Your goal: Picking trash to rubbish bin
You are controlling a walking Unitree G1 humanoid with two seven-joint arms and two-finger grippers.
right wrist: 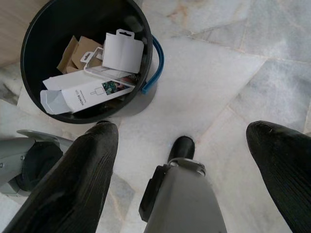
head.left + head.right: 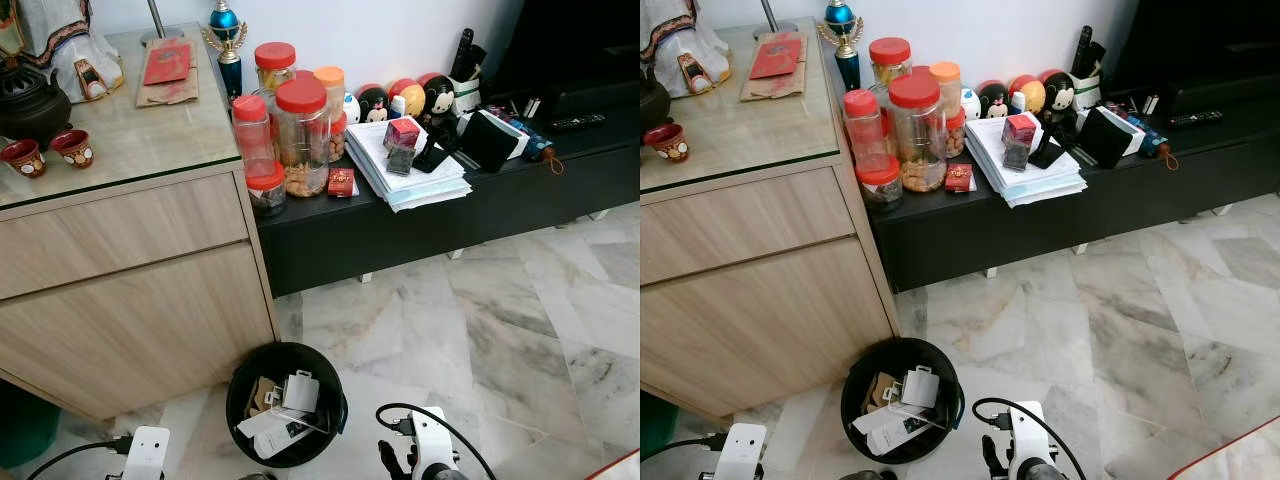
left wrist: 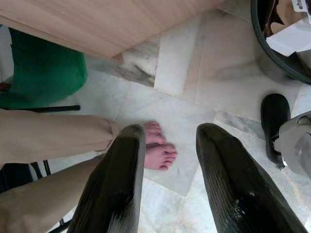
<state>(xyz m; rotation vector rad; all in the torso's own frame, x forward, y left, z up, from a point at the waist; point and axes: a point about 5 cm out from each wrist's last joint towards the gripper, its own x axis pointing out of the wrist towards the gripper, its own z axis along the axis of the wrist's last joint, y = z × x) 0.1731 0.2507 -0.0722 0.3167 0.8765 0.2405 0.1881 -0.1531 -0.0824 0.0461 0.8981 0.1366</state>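
A marble floor is seen before a wooden cabinet and a low black console. On the floor, just beside the cabinet's lower front corner, a black rubbish bin is stood; inside it a white box, a white hang-tag card and brown cardboard are held. Along the console's top, red-lidded jars are grouped at the end touching the cabinet, and a stack of papers is laid near the front edge at the middle. Two small red cups are set at the near edge of the cabinet's glass top. The right gripper is held low over the floor beside the bin, its fingers spread wide with nothing between them. The left gripper is likewise parted and empty, over a person's bare feet and tan trouser legs
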